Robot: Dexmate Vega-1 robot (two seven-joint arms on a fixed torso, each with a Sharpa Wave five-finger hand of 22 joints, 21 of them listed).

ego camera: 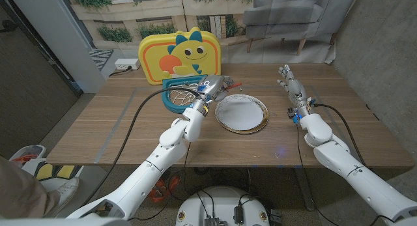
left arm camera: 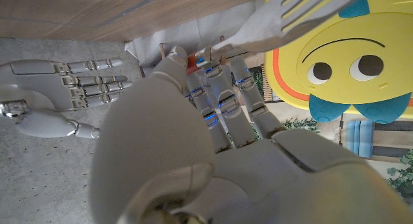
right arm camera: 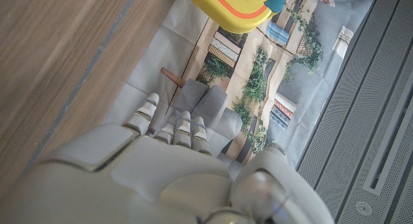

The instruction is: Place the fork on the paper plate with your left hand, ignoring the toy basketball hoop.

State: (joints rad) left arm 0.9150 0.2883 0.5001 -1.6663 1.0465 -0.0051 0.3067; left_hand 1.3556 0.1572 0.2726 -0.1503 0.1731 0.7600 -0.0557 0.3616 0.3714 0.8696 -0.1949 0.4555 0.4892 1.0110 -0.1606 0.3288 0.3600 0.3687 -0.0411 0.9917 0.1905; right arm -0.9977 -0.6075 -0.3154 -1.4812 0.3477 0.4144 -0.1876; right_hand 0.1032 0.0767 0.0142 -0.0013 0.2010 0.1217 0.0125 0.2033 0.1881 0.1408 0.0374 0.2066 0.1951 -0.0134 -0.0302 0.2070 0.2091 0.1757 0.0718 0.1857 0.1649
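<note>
Fork (left arm camera: 290,20): I have it in my left hand, raised above the tabletop; in the left wrist view its pale tines stick out past the fingertips, against the yellow toy face.
Left hand (ego camera: 210,88): fingers closed round the fork's handle, sitting at about 10 o'clock from the plate, just past its rim and over the hoop's net.
Plate (ego camera: 242,113): white paper with a gold-looking rim, lying flat near the middle of the tabletop, nothing on it.
Hoop (ego camera: 178,56): yellow dinosaur backboard standing upright at 11 o'clock from the plate, its blue ring and net reaching toward me under my left hand.
Right hand (ego camera: 292,84): at about 2 o'clock from the plate, well apart from it, fingers stretched straight and a little apart, holding nothing.
Tabletop (ego camera: 117,131): brown wood, carrying the plate and the hoop.
</note>
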